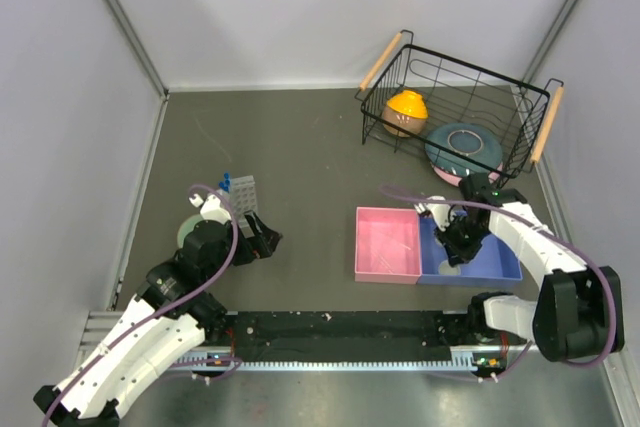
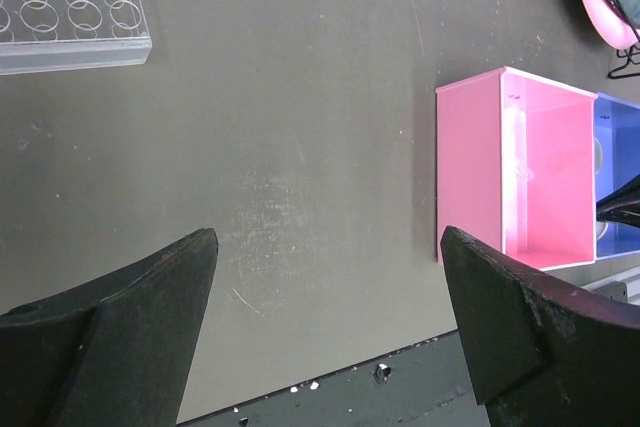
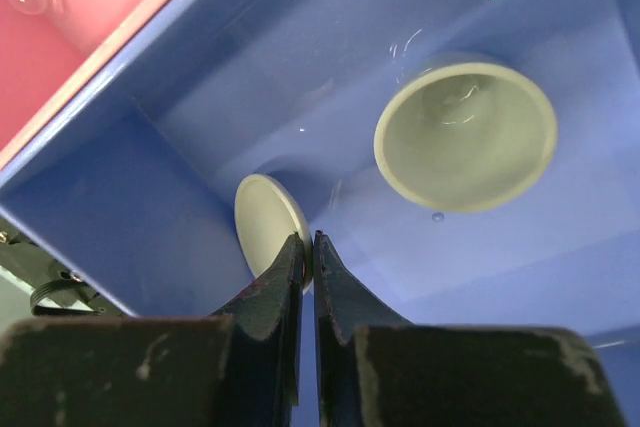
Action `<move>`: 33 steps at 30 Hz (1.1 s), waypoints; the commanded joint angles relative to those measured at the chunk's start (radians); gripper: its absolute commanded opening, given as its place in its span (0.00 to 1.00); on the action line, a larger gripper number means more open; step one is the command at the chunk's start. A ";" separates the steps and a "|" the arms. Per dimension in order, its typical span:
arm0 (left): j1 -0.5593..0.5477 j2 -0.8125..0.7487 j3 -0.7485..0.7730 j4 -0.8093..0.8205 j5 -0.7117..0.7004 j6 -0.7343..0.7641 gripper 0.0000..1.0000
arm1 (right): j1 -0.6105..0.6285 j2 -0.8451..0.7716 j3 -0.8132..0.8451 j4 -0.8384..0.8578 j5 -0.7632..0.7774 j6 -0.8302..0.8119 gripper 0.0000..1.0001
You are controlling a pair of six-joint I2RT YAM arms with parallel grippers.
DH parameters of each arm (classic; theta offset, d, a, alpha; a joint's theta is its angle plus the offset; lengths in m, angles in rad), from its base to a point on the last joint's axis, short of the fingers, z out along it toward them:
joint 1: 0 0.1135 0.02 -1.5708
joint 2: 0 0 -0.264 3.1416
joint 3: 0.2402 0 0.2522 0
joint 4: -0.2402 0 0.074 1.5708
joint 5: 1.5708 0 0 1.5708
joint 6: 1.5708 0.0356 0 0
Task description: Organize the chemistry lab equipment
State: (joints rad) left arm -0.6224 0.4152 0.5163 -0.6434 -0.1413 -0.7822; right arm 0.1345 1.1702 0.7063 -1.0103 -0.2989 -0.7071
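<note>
My right gripper is down inside the blue bin, shut on the rim of a small round white dish that stands on edge. The second white dish lies open side up on the bin floor. In the top view the right gripper is over the blue bin. The clear tube rack stands at the left with blue-capped tubes at its far corner. My left gripper is open and empty just in front of the rack. A faint clear pipette lies in the pink bin.
The pink bin adjoins the blue bin on its left. A pale green bowl sits beside the left arm. A black wire basket at the back right holds an orange bowl and a teal plate.
</note>
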 commanded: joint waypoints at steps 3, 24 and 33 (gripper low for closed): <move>0.006 0.007 0.033 0.053 0.020 0.014 0.99 | -0.007 0.051 -0.005 0.096 -0.005 -0.028 0.08; 0.006 0.129 0.289 -0.022 -0.006 0.182 0.99 | -0.007 -0.205 0.337 -0.159 -0.017 0.001 0.78; 0.013 0.261 0.586 -0.105 -0.058 0.325 0.99 | -0.007 -0.215 0.650 -0.032 -0.014 0.249 0.99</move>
State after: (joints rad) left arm -0.6193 0.6346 0.9783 -0.7212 -0.1581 -0.5629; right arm 0.1345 0.9722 1.2484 -1.1496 -0.3283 -0.6468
